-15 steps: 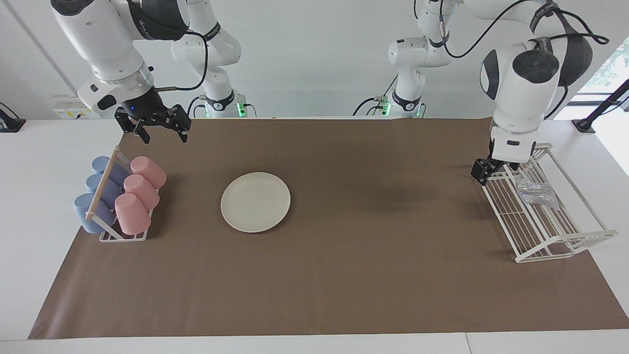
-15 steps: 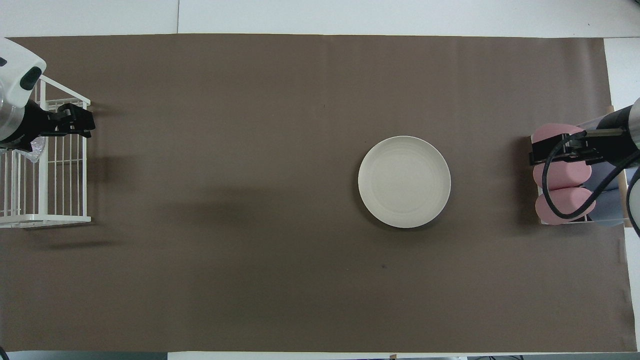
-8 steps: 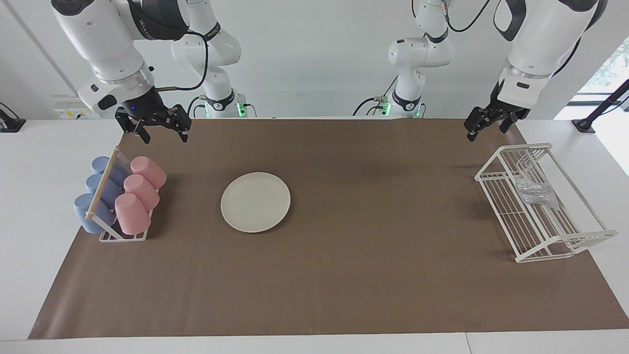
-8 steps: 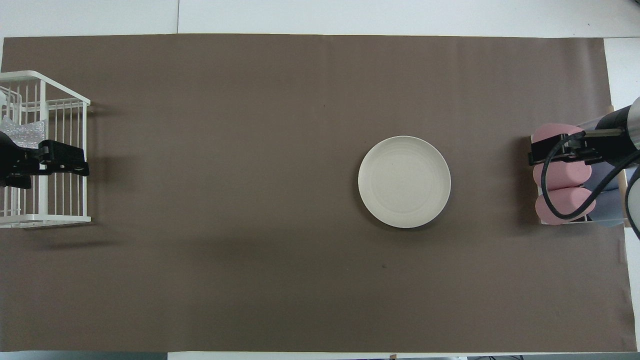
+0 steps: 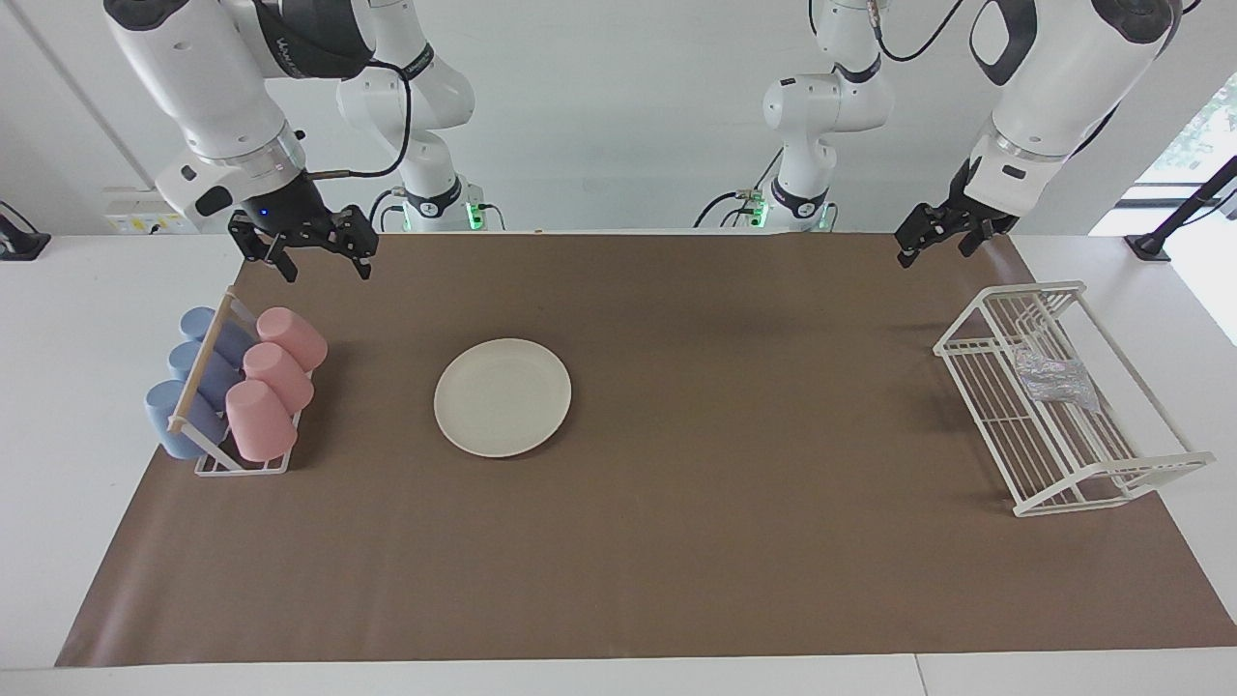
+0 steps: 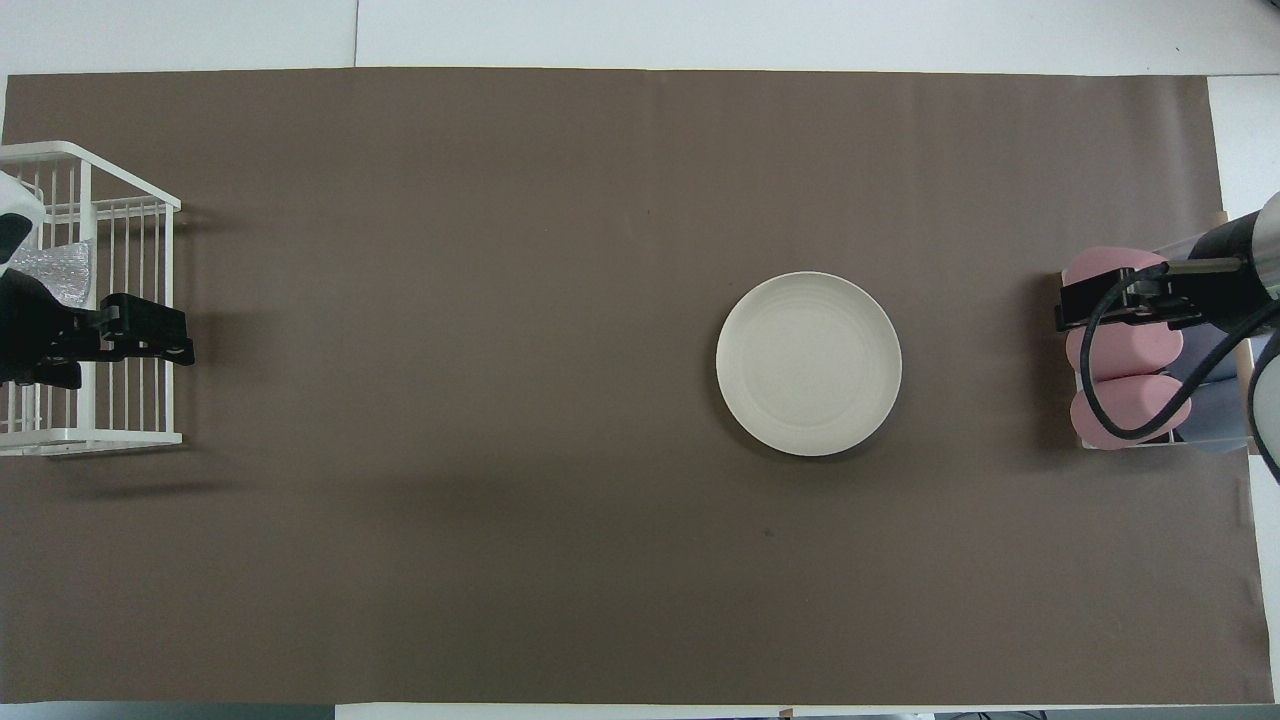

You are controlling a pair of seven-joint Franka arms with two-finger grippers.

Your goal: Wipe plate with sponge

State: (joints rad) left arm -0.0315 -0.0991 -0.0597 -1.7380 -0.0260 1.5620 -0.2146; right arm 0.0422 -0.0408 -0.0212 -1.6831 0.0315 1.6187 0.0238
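The cream-white plate (image 5: 503, 396) lies flat on the brown mat, toward the right arm's end; it also shows in the overhead view (image 6: 808, 363). The silvery sponge (image 5: 1055, 379) lies in the white wire rack (image 5: 1111, 483) at the left arm's end, and shows in the overhead view (image 6: 58, 272). My left gripper (image 5: 935, 253) is open and empty, raised over the mat by the rack's end nearer the robots (image 6: 178, 340). My right gripper (image 5: 324, 269) is open and empty, raised over the mat by the cup rack (image 6: 1065, 310).
A wooden cup rack (image 5: 198, 372) with pink cups (image 5: 275, 372) and blue cups (image 5: 184, 396) stands at the right arm's end, beside the plate. The brown mat (image 5: 734, 503) covers most of the table.
My left gripper has risen from the wire rack's edge and drawn back toward the robots, empty. The sponge stays in the rack. The right arm has not moved.
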